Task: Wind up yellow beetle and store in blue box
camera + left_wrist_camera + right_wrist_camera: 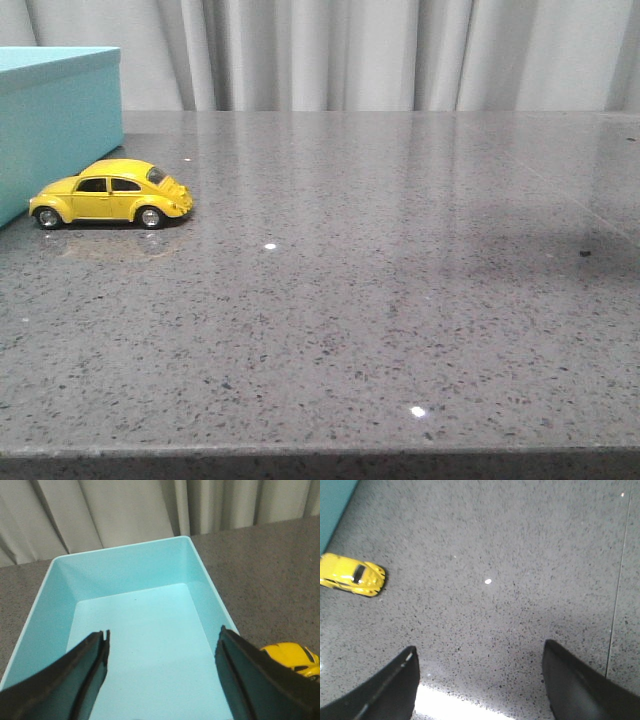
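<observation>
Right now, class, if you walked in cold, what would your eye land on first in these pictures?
First, the yellow beetle, standing on its wheels at the far left of the grey speckled table. Next, the blue box just behind it; the left wrist view shows it open and empty, under the open left gripper.

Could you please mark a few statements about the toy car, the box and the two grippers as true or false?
1. The yellow beetle stands on its wheels on the table. True.
2. The beetle lies inside the blue box. False: it sits on the table beside the box, which is empty.
3. The left gripper is open, above the box. True.
4. The right gripper is shut on the beetle. False: it is open over bare table, with the beetle well off to one side.
5. The box has its lid on. False: its interior is open to view.
</observation>
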